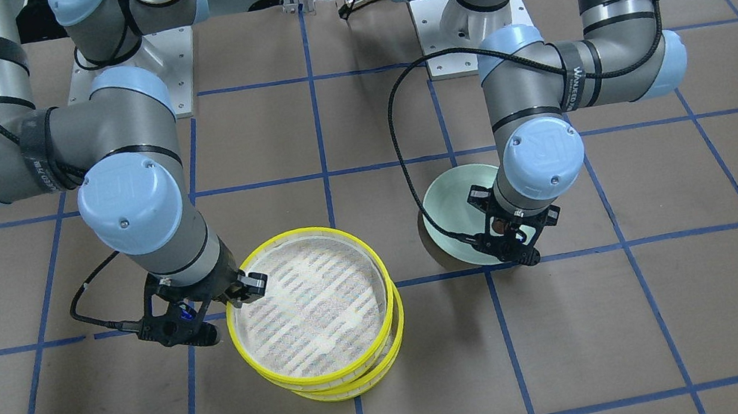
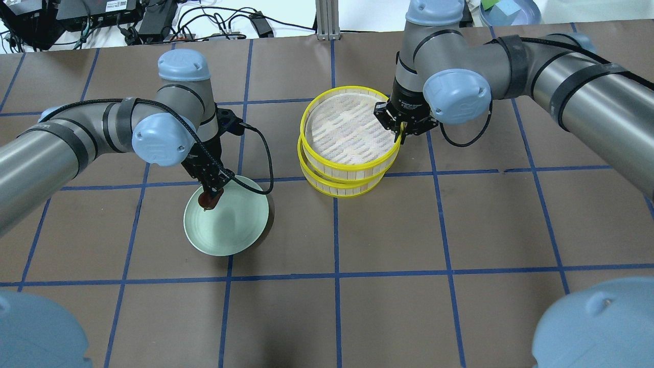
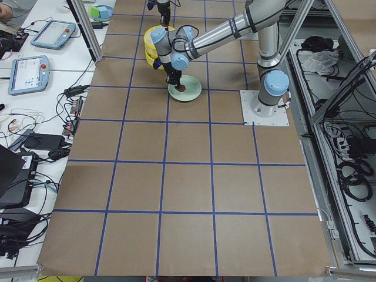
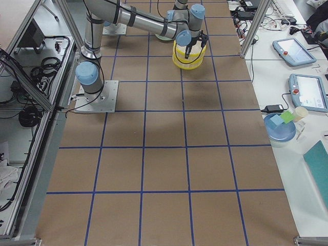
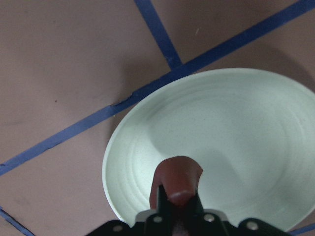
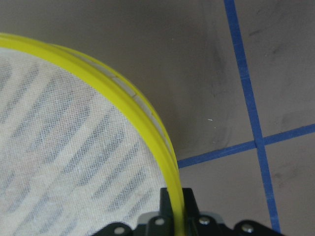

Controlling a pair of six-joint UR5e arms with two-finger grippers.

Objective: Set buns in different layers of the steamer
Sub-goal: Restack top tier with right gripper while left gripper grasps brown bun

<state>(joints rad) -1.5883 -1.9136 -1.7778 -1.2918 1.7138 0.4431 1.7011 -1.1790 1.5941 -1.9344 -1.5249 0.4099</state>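
Note:
My left gripper (image 2: 209, 197) is shut on the dark reddish-brown bun (image 2: 210, 201) and holds it just above the far-left part of the pale green plate (image 2: 230, 225). The bun (image 5: 178, 177) shows between the jaws in the left wrist view. The two steamer layers are stacked, the upper tray (image 2: 303, 134) sitting askew on the lower tray (image 2: 337, 190). My right gripper (image 2: 400, 134) is shut on the upper tray's yellow rim (image 6: 138, 110) at its right side. The upper tray's mesh floor (image 1: 310, 301) is bare. The cream-white bun is out of view.
The brown table carries a blue tape grid (image 2: 334, 276). A black cable (image 2: 265, 153) loops from my left wrist beside the plate. The arm bases (image 1: 459, 31) stand at the robot's side. Tablets (image 4: 294, 51) and a blue bowl (image 4: 279, 128) lie on side benches.

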